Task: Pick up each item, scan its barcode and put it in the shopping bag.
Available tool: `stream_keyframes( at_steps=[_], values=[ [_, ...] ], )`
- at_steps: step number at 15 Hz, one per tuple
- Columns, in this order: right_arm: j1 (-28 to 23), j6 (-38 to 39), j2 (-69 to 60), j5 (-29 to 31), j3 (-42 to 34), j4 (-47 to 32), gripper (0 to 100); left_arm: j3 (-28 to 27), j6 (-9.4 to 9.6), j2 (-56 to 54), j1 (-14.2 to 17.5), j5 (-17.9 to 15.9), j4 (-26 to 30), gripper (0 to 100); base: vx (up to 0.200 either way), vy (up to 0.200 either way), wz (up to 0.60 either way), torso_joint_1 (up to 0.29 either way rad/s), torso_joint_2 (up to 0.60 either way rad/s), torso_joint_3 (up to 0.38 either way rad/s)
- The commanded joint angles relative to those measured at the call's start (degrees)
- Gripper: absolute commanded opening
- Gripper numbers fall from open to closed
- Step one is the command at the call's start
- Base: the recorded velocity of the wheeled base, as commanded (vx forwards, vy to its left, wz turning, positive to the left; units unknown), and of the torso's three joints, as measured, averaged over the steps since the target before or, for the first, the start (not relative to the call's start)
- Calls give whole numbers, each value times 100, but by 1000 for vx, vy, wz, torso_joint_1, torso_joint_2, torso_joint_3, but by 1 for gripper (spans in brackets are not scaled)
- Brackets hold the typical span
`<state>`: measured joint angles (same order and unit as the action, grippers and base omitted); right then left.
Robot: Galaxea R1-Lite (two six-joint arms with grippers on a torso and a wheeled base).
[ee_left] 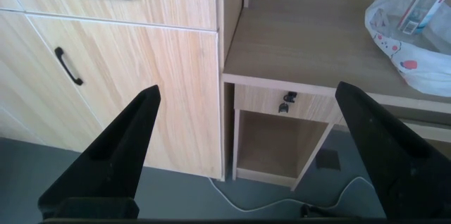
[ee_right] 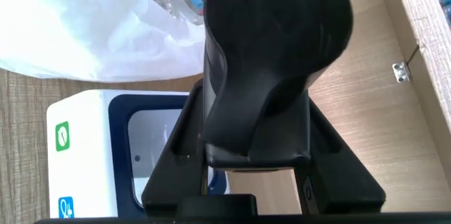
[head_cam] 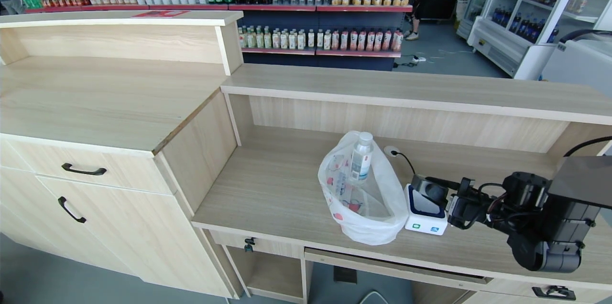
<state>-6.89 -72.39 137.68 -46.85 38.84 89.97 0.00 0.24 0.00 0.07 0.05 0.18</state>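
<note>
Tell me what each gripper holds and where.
The right gripper clamps the black handheld scanner at its narrow lower end; the left gripper is open, holding nothing.

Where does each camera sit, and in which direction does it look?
Head view: on the robot's head, looking forward and down at the counter, the shopping bag and the bottle inside; the right pincer is shut on a black scanner.
Left wrist view: in front of the counter, above its table top, facing the cabinet doors; the left pincer is open.
Right wrist view: close above the white box, past the scanner.
Shared: all three show the shopping bag.
</note>
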Motion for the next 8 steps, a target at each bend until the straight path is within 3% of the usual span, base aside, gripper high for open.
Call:
stream_keyframes(
  at_steps=[1,8],
  values=[
    [12,-3,101,0,45,3,0,0,2,9,1,-5,-1,100,0,0,0,0,0,0],
    [47,5,251,0,326,3,0,0,2,9,1,-5,-1,100,0,0,0,0,0,0]
  ],
)
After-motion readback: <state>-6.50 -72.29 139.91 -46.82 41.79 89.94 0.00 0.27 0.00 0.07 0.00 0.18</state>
